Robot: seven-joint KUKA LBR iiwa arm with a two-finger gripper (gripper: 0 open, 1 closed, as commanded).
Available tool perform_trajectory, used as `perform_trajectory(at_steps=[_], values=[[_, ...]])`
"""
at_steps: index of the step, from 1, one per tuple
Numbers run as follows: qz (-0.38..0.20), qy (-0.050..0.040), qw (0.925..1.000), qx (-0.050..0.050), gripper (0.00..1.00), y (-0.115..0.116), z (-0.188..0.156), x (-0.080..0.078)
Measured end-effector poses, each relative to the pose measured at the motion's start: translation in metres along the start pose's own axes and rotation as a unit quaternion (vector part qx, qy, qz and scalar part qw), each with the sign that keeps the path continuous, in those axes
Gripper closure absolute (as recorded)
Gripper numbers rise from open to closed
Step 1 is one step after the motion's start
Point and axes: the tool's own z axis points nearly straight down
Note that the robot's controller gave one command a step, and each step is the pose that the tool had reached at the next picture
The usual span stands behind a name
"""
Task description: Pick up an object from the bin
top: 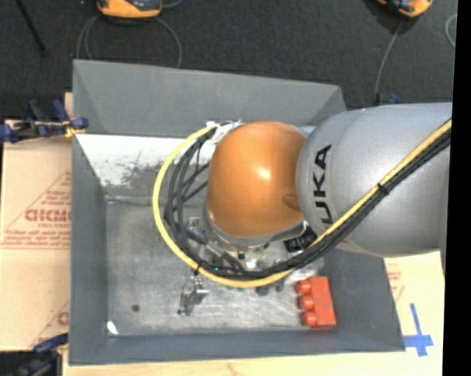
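Note:
My gripper (190, 296) hangs low over the bin floor, left of the middle and towards the front, below the arm's orange cover. Its metal tip is close to the bare floor, with nothing visibly beneath it. A red block (316, 301) with three round knobs on its left side lies near the bin's front right corner, well to the right of the gripper and apart from it. A small white scrap (111, 326) rests in the front left corner.
A tiny dark speck (135, 308) lies on the floor left of the gripper. The arm, with its yellow and black cables, covers the middle and right of the bin. The sloped bin walls rise on all sides.

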Motion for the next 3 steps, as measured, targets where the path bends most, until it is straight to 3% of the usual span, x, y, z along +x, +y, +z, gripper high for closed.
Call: perform_trajectory(at_steps=[1,2,3], values=[[-0.102,-0.0024,0.9948,0.002,0.00,-0.060,0.097,-0.073],[-0.178,-0.0022,0.9840,0.002,0.00,-0.136,0.115,-0.053],[-0.071,-0.0069,0.9974,-0.002,0.00,-0.167,0.145,-0.059]])
